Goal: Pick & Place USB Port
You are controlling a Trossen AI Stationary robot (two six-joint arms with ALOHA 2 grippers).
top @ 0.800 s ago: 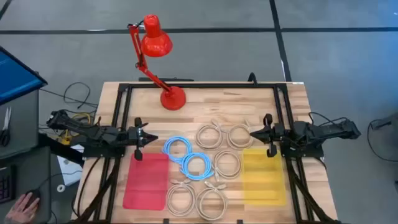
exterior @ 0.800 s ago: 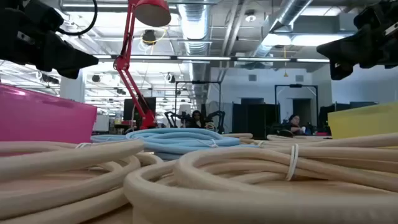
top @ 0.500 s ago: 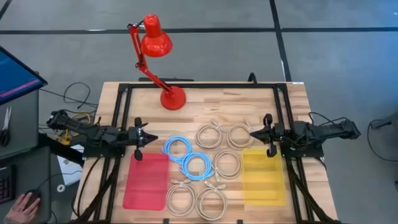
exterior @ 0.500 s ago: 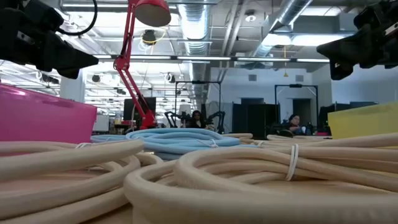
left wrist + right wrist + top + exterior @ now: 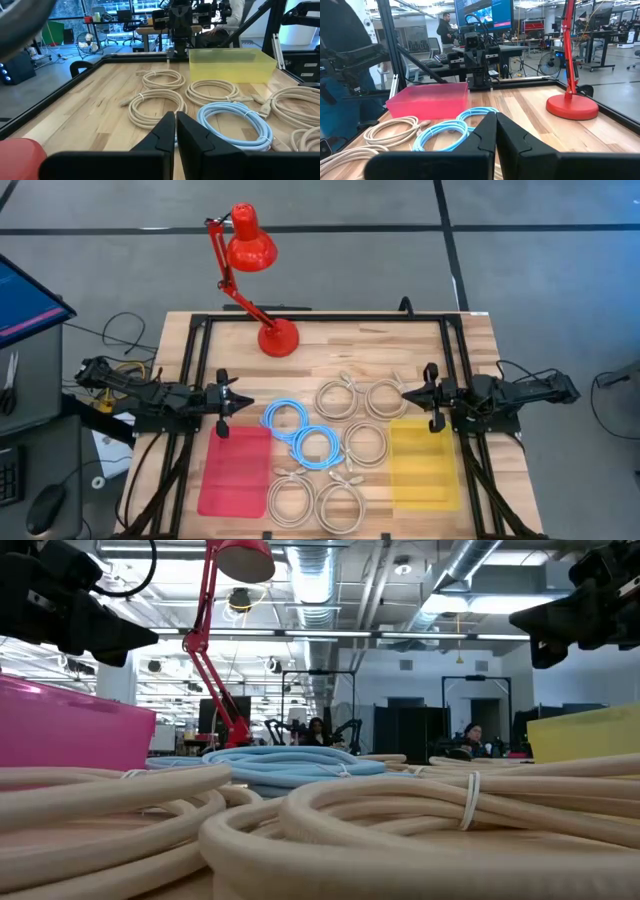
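Note:
Two blue coiled cables (image 5: 285,418) (image 5: 318,446) lie flat mid-table, with several beige coiled cables (image 5: 366,442) around them. A pink bin (image 5: 235,470) stands at the near left and a yellow bin (image 5: 424,463) at the near right. My left gripper (image 5: 243,400) hovers shut above the table's left side, pointing right toward the blue cables (image 5: 235,120). My right gripper (image 5: 402,394) hovers shut at the right, pointing left over the beige coils (image 5: 395,129). Neither holds anything.
A red desk lamp (image 5: 262,280) stands with its base (image 5: 278,338) at the table's far middle. A black frame (image 5: 320,320) runs along the table's edges. Bare wood lies between the lamp and the coils.

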